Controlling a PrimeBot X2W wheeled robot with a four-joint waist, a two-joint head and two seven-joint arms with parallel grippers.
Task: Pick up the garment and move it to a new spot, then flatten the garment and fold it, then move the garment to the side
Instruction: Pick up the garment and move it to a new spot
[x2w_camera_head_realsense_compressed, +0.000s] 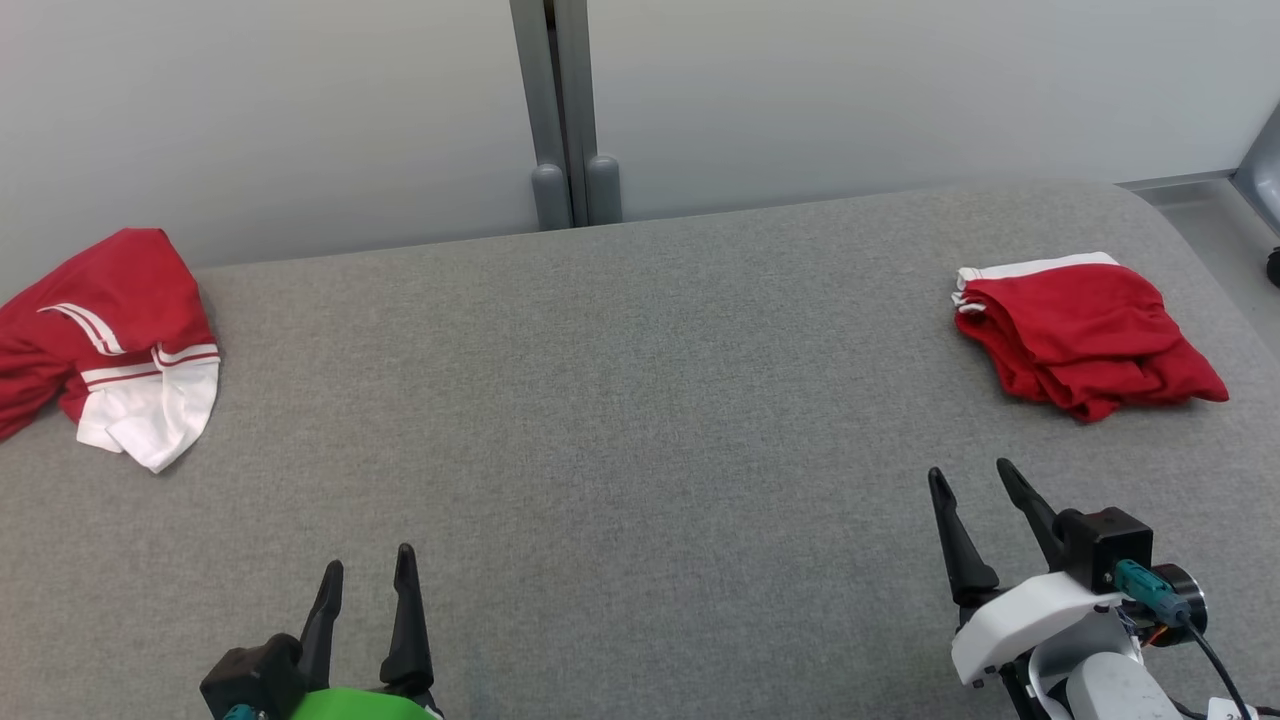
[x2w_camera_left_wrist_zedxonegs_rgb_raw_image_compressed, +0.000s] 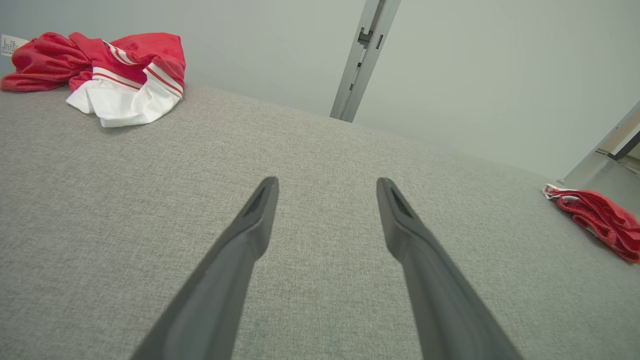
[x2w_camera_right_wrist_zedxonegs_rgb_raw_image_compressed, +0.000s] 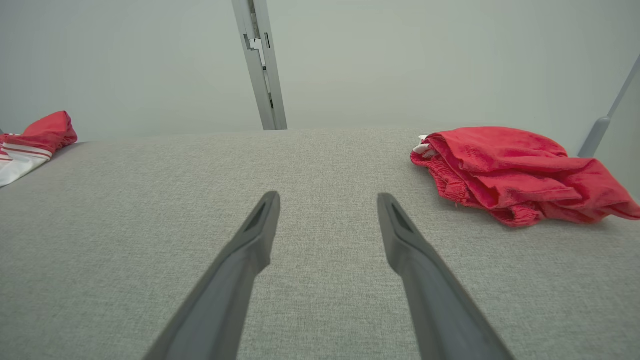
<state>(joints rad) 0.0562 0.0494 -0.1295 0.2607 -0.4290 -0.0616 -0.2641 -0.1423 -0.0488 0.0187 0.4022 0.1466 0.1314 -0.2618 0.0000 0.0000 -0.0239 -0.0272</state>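
A crumpled red garment (x2w_camera_head_realsense_compressed: 110, 330) with white panels and stripes lies at the far left of the grey padded table (x2w_camera_head_realsense_compressed: 640, 400); the left wrist view has this garment (x2w_camera_left_wrist_zedxonegs_rgb_raw_image_compressed: 125, 75) at its upper left. A second red garment (x2w_camera_head_realsense_compressed: 1085, 335), folded into a compact stack with a white band, rests at the far right, and it (x2w_camera_right_wrist_zedxonegs_rgb_raw_image_compressed: 510, 172) lies just right of and beyond my right fingers. My left gripper (x2w_camera_head_realsense_compressed: 368, 558) hovers open over bare fabric near the front left, holding nothing. My right gripper (x2w_camera_head_realsense_compressed: 969, 468) is open and empty, a short way in front of the folded stack.
A pale wall runs behind the table, with a grey vertical post (x2w_camera_head_realsense_compressed: 565, 110) at its middle. The table's far right corner is rounded, with floor (x2w_camera_head_realsense_compressed: 1210, 230) beyond it. Bare grey surface spans the stretch between the two garments.
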